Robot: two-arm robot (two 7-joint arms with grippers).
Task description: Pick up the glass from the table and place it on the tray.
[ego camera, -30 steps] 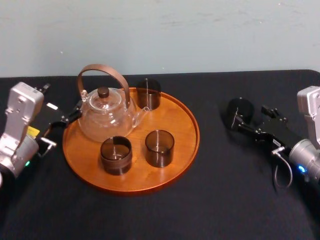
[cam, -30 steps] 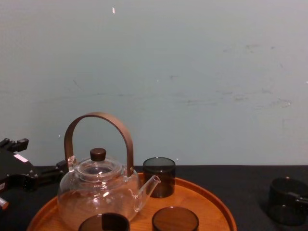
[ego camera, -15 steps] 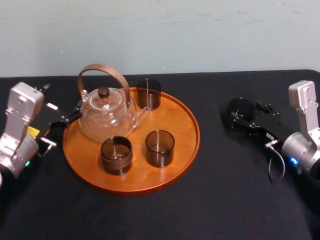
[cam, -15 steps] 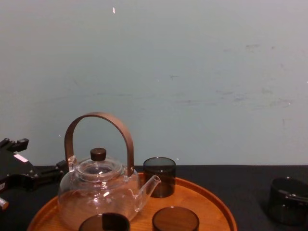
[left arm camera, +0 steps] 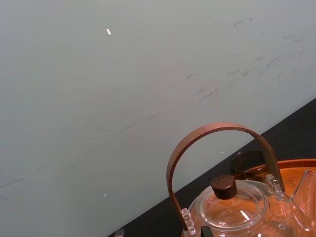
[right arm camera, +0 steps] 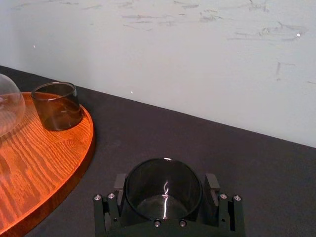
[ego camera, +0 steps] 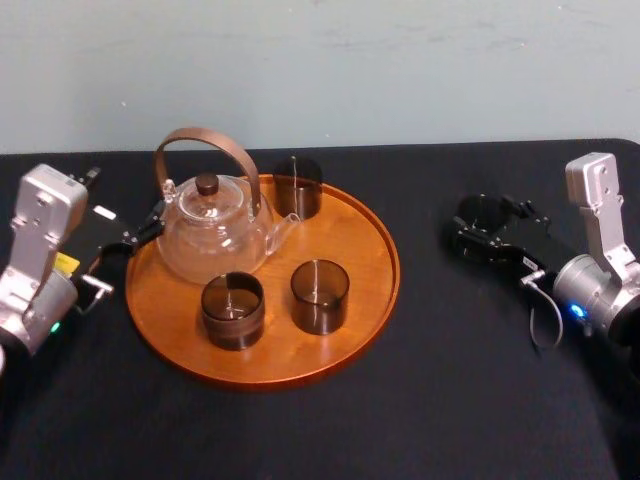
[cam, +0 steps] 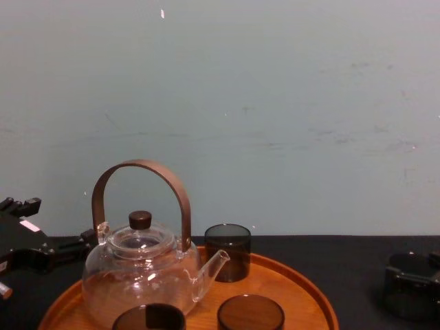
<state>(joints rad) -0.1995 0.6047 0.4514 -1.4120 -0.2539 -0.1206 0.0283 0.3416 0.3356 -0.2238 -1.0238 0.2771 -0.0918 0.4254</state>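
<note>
**Right jaws around the glass, off the tray's right rim**

The glass (ego camera: 482,216) stands on the counter (ego camera: 450,380), well to the right of the tray (ego camera: 372,262) and about level with its middle. My right jaws are apart, one on either side of the glass, each close against its wall with very little gap; from the wrist the glass (right arm camera: 164,190) sits square between them, its mouth open upward. My right arm (ego camera: 600,275) reaches in from farther right of the tray.

Between the glass and the tray's right rim runs a strip of bare black counter. The rim is low and rounded, and just inside it the right side of the tray is bare wood.

The rest of the tray is occupied. A clear teapot (ego camera: 212,235) with a tall brown hoop handle fills the left rear. One dark glass (ego camera: 297,187) stands at the rear rim beside the spout. Two more stand toward the front, one left of centre (ego camera: 232,310) and one right of centre (ego camera: 319,295), apart from each other.

Behind the tray the counter ends at a pale wall (ego camera: 400,70). In front of the tray the counter runs on bare.

My left arm (ego camera: 40,262) sits parked left of the tray. My left jaws lie just off the tray's left rim near the teapot, and they are apart.
</note>
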